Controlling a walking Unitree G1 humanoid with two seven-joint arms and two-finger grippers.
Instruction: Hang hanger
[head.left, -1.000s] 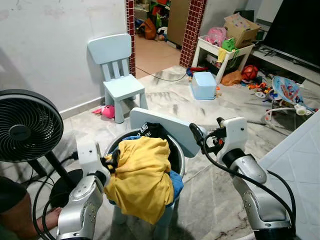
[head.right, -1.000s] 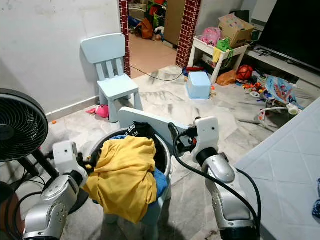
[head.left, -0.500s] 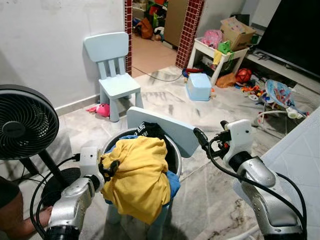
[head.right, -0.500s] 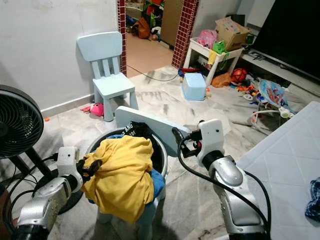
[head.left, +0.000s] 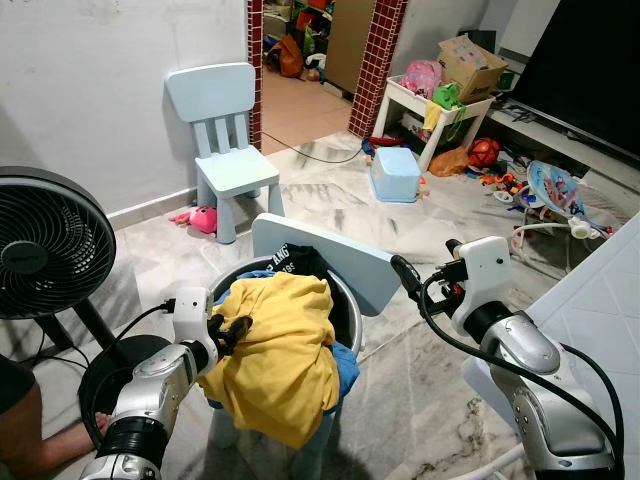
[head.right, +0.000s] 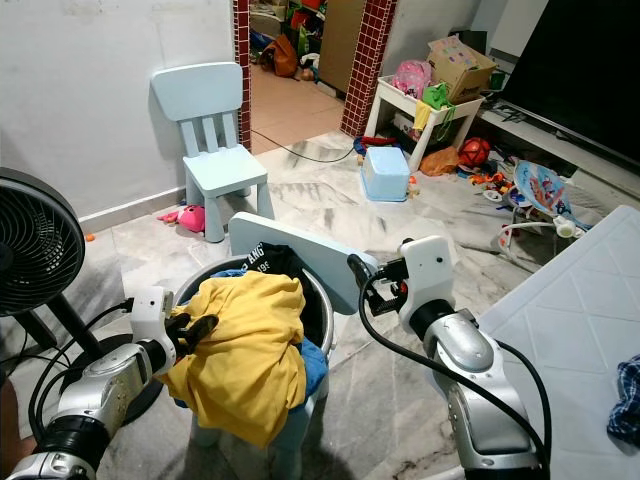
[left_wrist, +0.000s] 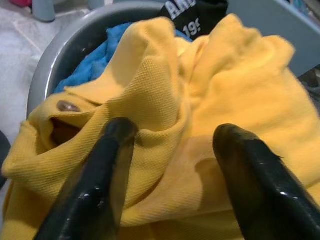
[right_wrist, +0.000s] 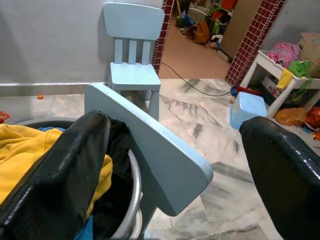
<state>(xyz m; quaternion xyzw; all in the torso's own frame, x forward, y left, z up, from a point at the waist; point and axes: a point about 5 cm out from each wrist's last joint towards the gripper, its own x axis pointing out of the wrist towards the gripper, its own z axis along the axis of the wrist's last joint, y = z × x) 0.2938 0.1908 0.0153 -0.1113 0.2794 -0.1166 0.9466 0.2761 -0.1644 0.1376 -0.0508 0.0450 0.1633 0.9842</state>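
A grey laundry basket (head.left: 352, 300) stands on a pale blue child's chair whose backrest (head.left: 330, 262) rises behind it. A yellow shirt (head.left: 285, 350) is heaped on top and spills over the front rim. Under it lie a blue cloth (head.left: 348, 366) and a black printed garment (head.left: 300, 262). My left gripper (head.left: 232, 328) is open at the shirt's left edge, and its fingers (left_wrist: 107, 165) straddle a fold of yellow cloth (left_wrist: 165, 125). My right gripper (head.left: 425, 266) hangs open and empty just right of the backrest, level with the basket rim. I can make out no hanger.
A black floor fan (head.left: 45, 250) stands close on the left, its base and cable by my left arm. A second pale blue chair (head.left: 225, 150) is against the wall. A blue box (head.left: 397, 175), toys and a doorway lie beyond. A white tiled surface (head.left: 600, 300) borders the right. A person's limb (head.left: 30, 440) shows bottom left.
The camera has shifted a little. My left gripper has pushed further onto the yellow shirt's edge. My right gripper has barely moved.
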